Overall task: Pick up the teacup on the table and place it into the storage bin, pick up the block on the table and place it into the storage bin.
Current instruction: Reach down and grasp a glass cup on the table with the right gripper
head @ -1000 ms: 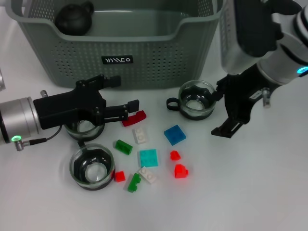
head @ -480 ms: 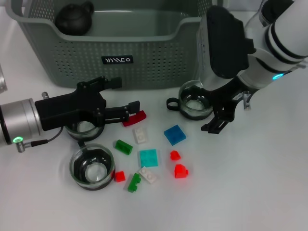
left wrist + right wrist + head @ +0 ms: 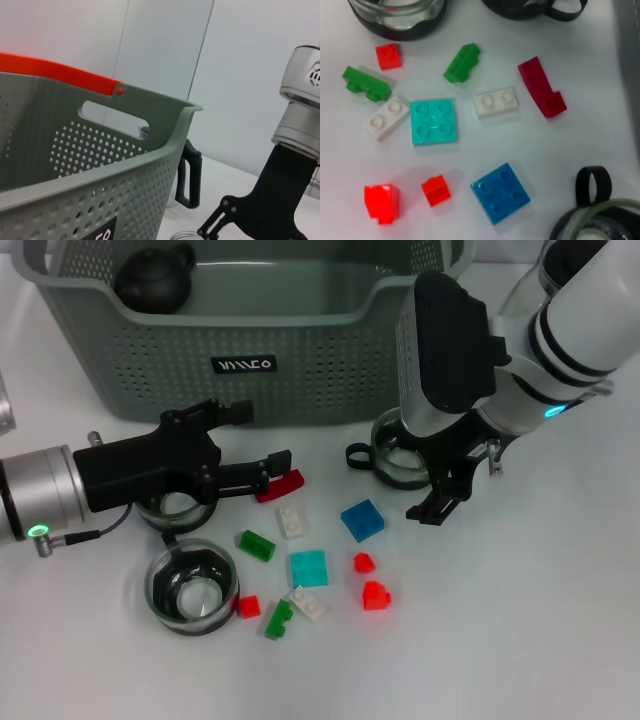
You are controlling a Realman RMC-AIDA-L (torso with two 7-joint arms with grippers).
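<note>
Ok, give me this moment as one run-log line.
left gripper: open, low beside a teacup | right gripper: open at the cup by the bin | blocks: on table

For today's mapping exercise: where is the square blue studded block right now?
In the head view, the square blue studded block lies on the white table, right of centre, just below the glass teacup under the right gripper.

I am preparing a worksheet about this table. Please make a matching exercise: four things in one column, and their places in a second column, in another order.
Things:
1. black teapot
2. blue block
3. dark red block
4. turquoise block

Places:
A. beside the left arm's jaws
B. inside the bin
C. below the white block
D. near the right arm's jaws

Pairs: 1-B, 2-D, 3-A, 4-C
</note>
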